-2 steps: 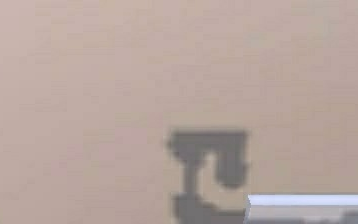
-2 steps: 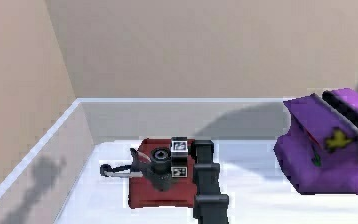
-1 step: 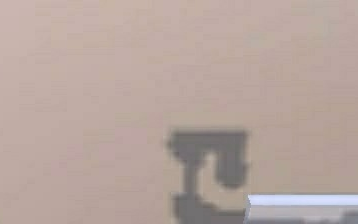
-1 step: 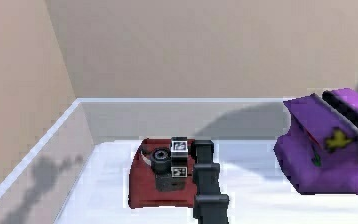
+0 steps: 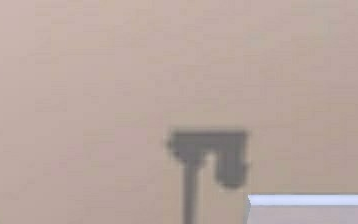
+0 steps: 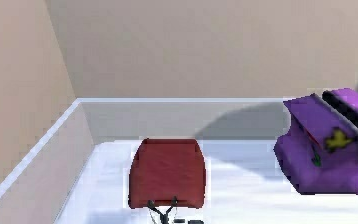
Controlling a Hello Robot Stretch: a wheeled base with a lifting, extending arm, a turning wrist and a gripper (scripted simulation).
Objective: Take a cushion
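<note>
- Since the dark red cushion [image 6: 168, 168] lies just past the end effector [image 6: 167, 211] and in line with it, further out over the bed [image 6: 249, 190], the coming move looks like a short straight reach with no side shift.
- Cushion: on the bed, its far edge up at the bed's far rail and apart from the bed's side rail. It is near-square with rounded corners and has no clear long axis.
- End effector: low at the bed's near edge, its thin fingers against the cushion's near edge. Touching or just short, cannot tell.
- Grip state: cannot tell. With the cushion right behind it on the bed, cannot tell whether it holds anything either.
- Purple bag [image 6: 323, 145]: on the bed too, toward its other side, apart from the cushion and clear of the reach line.
</note>
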